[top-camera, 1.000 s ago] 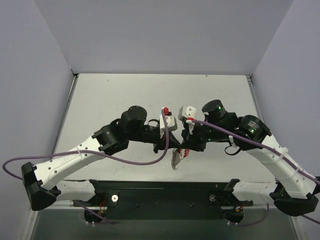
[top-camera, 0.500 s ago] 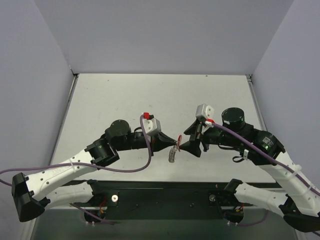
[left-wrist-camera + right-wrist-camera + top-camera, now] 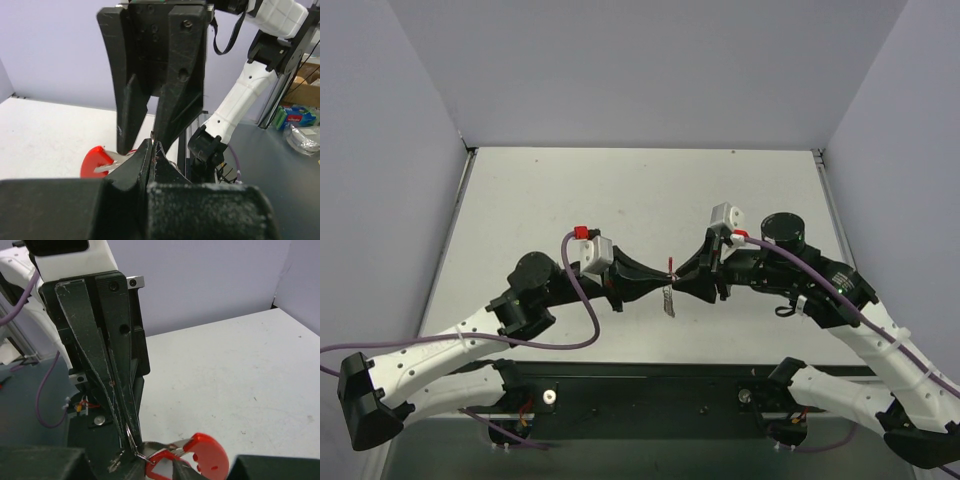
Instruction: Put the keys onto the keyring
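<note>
- While both arms reach inward over the table point(image 3: 620, 190), we see the left gripper point(image 3: 658, 284) and the right gripper point(image 3: 680, 280) meeting tip to tip near the middle of its near half.
- We find the keyring point(image 3: 671, 271) right at that meeting point, a spot of red showing between the two tips.
- From the right wrist view, we see the right jaws closing on the base of the red loop point(image 3: 202, 452), which sticks out to one side.
- We see the left jaws pressed together, pinching the keyring's thin silver wire link point(image 3: 131, 436), which runs into the red loop.
- We note a flat silver strip point(image 3: 172, 444) lying against the loop; we cannot tell whether it is one of the keys.
- Below the tips we see a short silver length point(image 3: 667, 301) hanging down; at this size we cannot tell chain from key.
</note>
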Tool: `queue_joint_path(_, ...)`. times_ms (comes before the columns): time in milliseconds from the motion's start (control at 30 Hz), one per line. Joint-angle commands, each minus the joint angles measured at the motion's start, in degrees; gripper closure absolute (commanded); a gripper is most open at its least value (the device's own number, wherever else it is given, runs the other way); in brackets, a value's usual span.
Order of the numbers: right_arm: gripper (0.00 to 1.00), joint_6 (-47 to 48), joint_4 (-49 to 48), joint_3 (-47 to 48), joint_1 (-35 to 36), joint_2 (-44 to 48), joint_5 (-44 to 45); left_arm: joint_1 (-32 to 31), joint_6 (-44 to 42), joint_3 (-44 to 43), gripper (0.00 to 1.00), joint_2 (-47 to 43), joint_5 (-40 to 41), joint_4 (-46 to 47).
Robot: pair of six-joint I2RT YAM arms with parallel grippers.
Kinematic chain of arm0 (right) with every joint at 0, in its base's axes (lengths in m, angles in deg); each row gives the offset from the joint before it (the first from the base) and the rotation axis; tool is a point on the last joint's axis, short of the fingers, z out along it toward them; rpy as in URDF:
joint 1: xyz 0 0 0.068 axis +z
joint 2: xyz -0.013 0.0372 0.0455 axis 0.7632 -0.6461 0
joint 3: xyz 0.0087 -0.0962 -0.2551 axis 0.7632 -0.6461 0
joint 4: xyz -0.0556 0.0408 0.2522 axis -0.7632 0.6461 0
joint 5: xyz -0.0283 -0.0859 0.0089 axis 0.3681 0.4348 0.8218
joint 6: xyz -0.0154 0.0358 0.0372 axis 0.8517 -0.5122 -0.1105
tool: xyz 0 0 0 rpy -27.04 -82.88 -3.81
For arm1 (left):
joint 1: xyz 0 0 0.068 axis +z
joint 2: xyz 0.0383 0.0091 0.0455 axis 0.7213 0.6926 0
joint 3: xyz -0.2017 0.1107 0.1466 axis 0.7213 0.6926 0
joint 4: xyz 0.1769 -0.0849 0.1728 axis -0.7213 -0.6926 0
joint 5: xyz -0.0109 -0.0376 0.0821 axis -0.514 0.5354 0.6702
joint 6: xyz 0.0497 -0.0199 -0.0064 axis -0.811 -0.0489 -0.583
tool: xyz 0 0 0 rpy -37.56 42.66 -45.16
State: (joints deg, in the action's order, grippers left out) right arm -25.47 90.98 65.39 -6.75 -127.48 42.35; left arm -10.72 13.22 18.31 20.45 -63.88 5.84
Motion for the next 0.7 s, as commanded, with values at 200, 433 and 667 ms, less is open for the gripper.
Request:
queue_joint_path(200,1.00,-0.22,-4.92,-0.88,-0.73,0.68,-5.63,0.11,3.72,0.98,1.00,-0.76,-2.56,13.43)
queue_joint_path(433,1.00,-0.22,-4.92,-0.80,-0.73,0.33,-7.21,0.11,5.74,4.23,1.00,0.12,-0.98,20.90)
queue_joint_path(667,1.00,-0.05,-4.92,-0.97,-0.73,0.41,-7.92,0.11,7.41,5.55,1.00,2.14,-0.63,28.54)
